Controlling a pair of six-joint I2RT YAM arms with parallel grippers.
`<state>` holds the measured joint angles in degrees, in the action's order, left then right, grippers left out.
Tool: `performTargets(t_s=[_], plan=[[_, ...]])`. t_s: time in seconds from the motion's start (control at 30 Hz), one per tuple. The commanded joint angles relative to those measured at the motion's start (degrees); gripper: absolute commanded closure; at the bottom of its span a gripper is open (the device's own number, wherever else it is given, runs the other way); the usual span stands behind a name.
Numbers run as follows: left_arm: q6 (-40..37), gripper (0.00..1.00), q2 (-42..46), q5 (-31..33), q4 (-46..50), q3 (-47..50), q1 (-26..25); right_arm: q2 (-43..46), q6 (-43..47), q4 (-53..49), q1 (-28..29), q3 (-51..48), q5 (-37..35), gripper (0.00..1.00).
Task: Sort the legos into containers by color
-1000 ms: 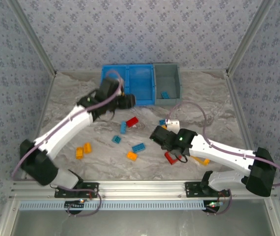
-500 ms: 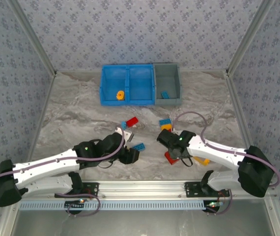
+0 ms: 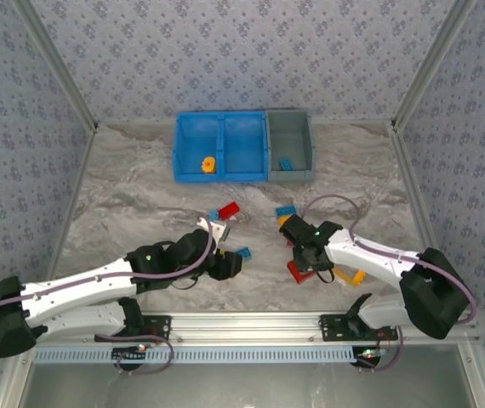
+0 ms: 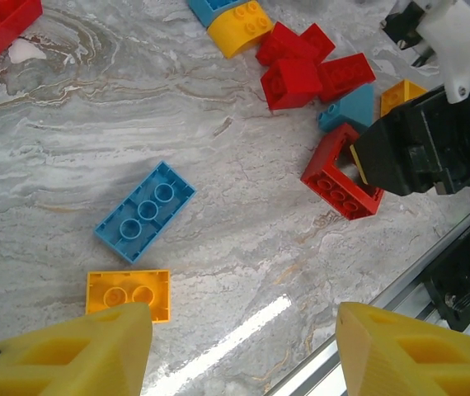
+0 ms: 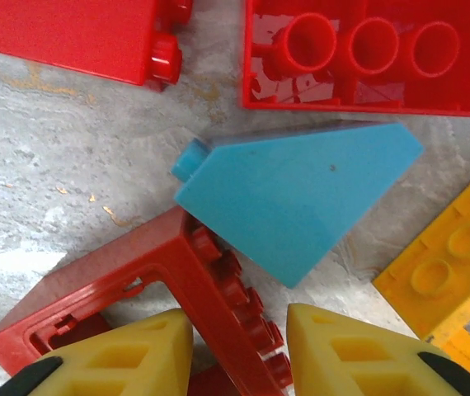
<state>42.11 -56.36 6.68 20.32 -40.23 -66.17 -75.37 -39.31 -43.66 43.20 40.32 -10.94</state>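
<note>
Three containers (image 3: 244, 149): set in a row at the far side of the table (image 3: 123, 195), two blue and one grey, well apart from both grippers.
Orange round lego (image 3: 208, 165): now seen lying in the left blue bin, under the spot where the left arm was stretched a second ago. It is judged to have been released there.
Blue lego (image 3: 286, 163): found in the grey bin, unmoved over the last second.
Left gripper (image 4: 239, 355): drawn back from the bins to the near edge of the table. The jaws are held wide apart and nothing is carried between them.
Orange brick (image 4: 128, 294): laid flat just ahead of one left fingertip, with a blue flat brick (image 4: 144, 212) just beyond it. The orange one is judged the likely next pick for this arm.
Right gripper (image 5: 235, 351): lowered over the red frame (image 5: 95, 289), with one finger inside the frame's opening and one outside. The jaws have been narrowed over the last second until one wall is closely flanked. That wall is not yet clamped.
Blue slope brick (image 5: 301, 198): touching the outer corner of the red frame, just beside the outer finger. It may be nudged when the frame is lifted.
Colour plan: orange and blue are each given a bin already, so the middle blue bin is judged the likely place for red.
Progress: two legos are binned and most are left loose on the table, so the sorting is judged to be at an early stage.
</note>
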Motion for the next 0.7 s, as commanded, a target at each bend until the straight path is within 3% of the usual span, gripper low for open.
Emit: performTargets(t_s=[0.0,0.2,0.37,0.5,0.6,0.67], plan=[[-0.18,0.39,-0.16,-0.94,-1.51,-1.17,-0.62,-1.20,1.88,1.16,-0.89,-0.32,1.61,0.65],[0.40,0.39,0.62,-0.53,-1.64,-0.77,-0.62,-1.17,1.39,1.70,-1.19,-0.46,2.26,0.76],[1.01,0.39,2.46,3.30,1.52,-1.95,-0.62,3.23,-1.70,-3.56,3.30,3.74,-1.28,0.79],[1.70,0.39,6.42,12.17,8.26,-5.02,-0.62,3.21,-2.17,-7.51,6.28,14.16,-3.58,0.79],[1.16,0.38,8.68,18.91,11.81,-7.84,-0.41,-2.66,0.77,-7.17,5.47,24.72,-4.17,0.79],[-0.01,0.33,8.47,19.39,12.88,-9.92,1.72,-8.87,2.74,-6.71,4.12,33.92,-3.88,0.80]])
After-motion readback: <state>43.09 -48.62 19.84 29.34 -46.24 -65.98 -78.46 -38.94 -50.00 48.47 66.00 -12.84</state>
